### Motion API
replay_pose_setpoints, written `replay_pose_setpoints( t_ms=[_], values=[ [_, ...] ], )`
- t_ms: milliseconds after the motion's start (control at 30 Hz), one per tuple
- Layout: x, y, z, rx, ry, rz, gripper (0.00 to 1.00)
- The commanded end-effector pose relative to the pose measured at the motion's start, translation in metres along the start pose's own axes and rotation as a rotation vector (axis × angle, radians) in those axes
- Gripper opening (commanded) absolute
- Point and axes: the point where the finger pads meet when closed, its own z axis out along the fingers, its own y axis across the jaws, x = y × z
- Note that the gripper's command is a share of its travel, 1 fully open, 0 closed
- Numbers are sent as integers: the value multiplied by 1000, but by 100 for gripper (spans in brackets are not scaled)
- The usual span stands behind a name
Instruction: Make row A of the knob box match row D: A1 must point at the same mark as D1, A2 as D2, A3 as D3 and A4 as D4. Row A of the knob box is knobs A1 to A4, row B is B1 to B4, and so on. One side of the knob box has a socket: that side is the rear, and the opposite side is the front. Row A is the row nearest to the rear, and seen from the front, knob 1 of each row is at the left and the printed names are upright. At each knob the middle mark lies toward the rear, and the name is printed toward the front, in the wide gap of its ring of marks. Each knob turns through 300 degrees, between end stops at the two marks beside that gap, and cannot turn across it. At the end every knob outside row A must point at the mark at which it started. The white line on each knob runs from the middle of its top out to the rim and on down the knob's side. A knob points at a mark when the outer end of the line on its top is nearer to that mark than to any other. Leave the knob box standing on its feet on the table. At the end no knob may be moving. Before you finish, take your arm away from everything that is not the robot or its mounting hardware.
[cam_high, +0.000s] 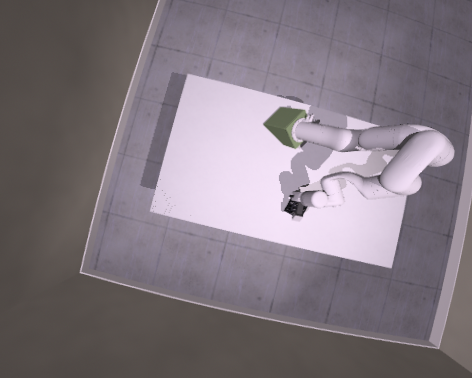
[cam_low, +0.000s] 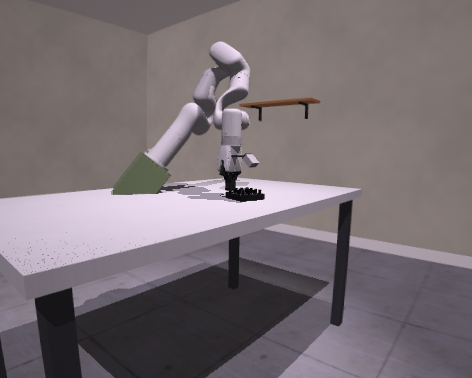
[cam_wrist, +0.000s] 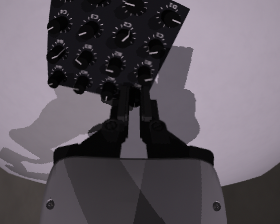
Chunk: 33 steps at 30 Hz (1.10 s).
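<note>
The black knob box (cam_high: 296, 209) (cam_low: 246, 197) (cam_wrist: 104, 46) stands on the table, with row A nearest my gripper in the wrist view. My gripper (cam_low: 230, 188) (cam_wrist: 134, 97) points down at the box's edge, shut on knob A1 (cam_wrist: 134, 98); the fingers hide its line. Knob D1 (cam_wrist: 170, 19) has its line toward the right of the wrist view, slightly down. Knob D2 (cam_wrist: 133, 7) has its line leftward. The lines of A2 (cam_wrist: 108, 90), A3 (cam_wrist: 81, 83) and A4 (cam_wrist: 57, 78) show at their lower or left sides. D3 and D4 are mostly cut off.
The white table (cam_high: 215, 160) (cam_low: 150, 215) carries the box and the arm's green slanted base (cam_high: 285, 125) (cam_low: 142, 175). Knob B1 (cam_wrist: 144, 73) and knob A2 stand close to the fingers. A wooden shelf (cam_low: 280, 103) hangs on the wall behind.
</note>
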Motion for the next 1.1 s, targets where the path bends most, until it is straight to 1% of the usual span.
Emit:
replay_pose_setpoints(
  t_ms=[0,400,467,967,1067],
  values=[
    [1,0,-1,2,6,-70,8],
    [1,0,-1,1,6,-369,8],
    [1,0,-1,1,6,-369,8],
    [1,0,-1,0,6,-766,8],
    [1,0,-1,0,6,-791,8]
  ],
)
